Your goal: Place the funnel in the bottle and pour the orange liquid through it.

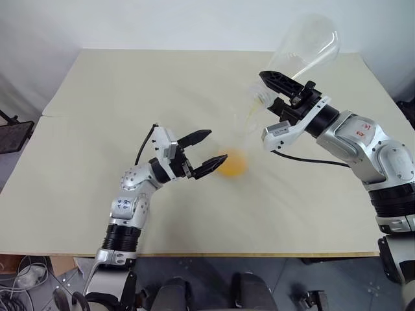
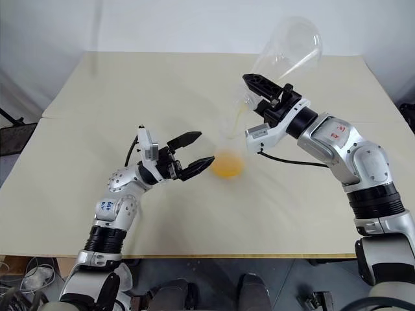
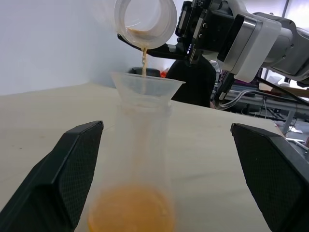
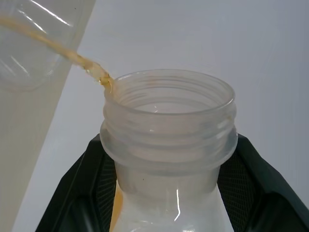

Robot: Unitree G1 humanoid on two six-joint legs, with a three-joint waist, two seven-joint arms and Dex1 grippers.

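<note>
The bottle stands upright on the table with the clear funnel seated in its neck. Orange liquid pools in the bottle's base. My left gripper is open, one finger on each side of the lower bottle, apart from it. My right gripper is shut on the threaded neck of a large clear round flask, held tilted mouth-down above the funnel. A thin orange stream runs from the flask's lip into the funnel.
The beige table spreads wide to the left of and behind the bottle; its front edge runs just below my arms. A black object sits off the table at the far left.
</note>
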